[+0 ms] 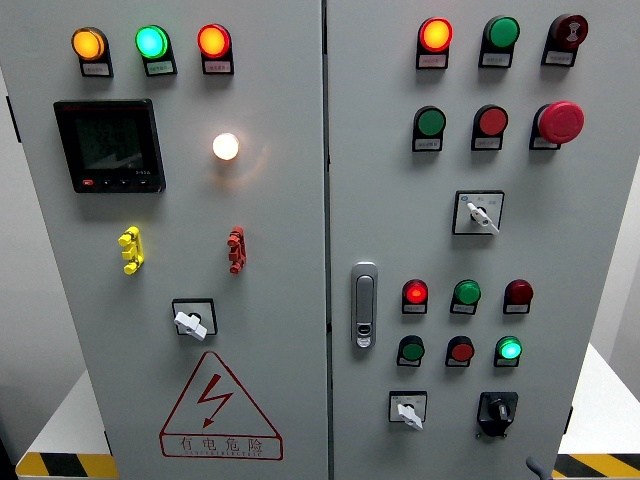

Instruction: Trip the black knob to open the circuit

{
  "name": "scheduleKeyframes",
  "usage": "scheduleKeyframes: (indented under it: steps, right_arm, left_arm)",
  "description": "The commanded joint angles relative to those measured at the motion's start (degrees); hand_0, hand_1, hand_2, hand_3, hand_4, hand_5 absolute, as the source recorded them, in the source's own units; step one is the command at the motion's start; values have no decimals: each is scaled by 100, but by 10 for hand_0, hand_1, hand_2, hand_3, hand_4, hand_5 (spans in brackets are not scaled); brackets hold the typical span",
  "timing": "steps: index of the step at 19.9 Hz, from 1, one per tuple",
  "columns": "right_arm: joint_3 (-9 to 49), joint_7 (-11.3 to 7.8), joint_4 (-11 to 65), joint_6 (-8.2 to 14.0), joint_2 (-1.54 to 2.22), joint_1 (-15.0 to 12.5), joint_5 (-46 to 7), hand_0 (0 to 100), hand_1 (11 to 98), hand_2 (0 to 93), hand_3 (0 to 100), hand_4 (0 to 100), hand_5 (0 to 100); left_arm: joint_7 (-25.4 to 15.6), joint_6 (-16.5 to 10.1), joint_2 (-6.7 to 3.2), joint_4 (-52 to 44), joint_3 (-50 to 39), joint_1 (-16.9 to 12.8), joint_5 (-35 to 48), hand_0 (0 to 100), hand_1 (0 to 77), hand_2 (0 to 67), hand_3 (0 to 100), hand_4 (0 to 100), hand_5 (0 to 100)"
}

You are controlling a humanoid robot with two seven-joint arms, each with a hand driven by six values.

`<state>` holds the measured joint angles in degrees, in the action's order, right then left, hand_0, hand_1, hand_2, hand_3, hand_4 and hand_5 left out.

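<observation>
Black knob (497, 410) low on right panel, beside white selector (408, 411), untouched

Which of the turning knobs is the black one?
The black knob is at the bottom right of the right door. The other three knobs are white.

On the lower left door of the grey metal cabinet (270, 250) sits a red-outlined triangular warning sign (217, 402) with a red lightning bolt; the red-framed strip (221, 445) under it carries 4 Chinese characters, 有电危险. Small white label plates (158, 68) sit beneath the lamps and buttons, but their print is too small to read. The black square digital meter (109, 145) shows a dark screen with no legible figures.
</observation>
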<state>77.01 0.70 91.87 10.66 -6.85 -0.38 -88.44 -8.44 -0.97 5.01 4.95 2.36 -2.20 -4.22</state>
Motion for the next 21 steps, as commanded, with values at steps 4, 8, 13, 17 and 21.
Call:
scheduleKeyframes:
  steps: [4, 8, 13, 17, 21]
  right_arm:
    - [-54, -9, 366, -29, -79, -375, -173, 839, 496, 117, 266, 213, 478]
    - [-46, -9, 489, -20, -80, -533, -340, 852, 502, 124, 216, 169, 424]
    - [-45, -9, 498, -11, -80, -604, -578, 869, 497, 125, 202, 155, 397]
    - [-45, -9, 498, -20, -80, -621, -587, 878, 493, 125, 203, 158, 399]
    - [-45, -9, 498, -20, -80, -674, -587, 884, 488, 125, 206, 164, 400]
  left_arm:
    - [0, 0, -8, -3, 1, 0, 0, 0, 34, 128, 213, 66, 16]
    - [0, 0, -8, -3, 1, 0, 0, 0, 35, 128, 213, 66, 16]
    - [0, 0, -8, 6, -8, 0, 0, 0, 37, 128, 213, 66, 16]
    - [0, 0, -8, -3, 1, 0, 0, 0, 36, 127, 213, 66, 16]
    - [0, 0, -8, 6, -8, 0, 0, 0, 35, 127, 213, 66, 16]
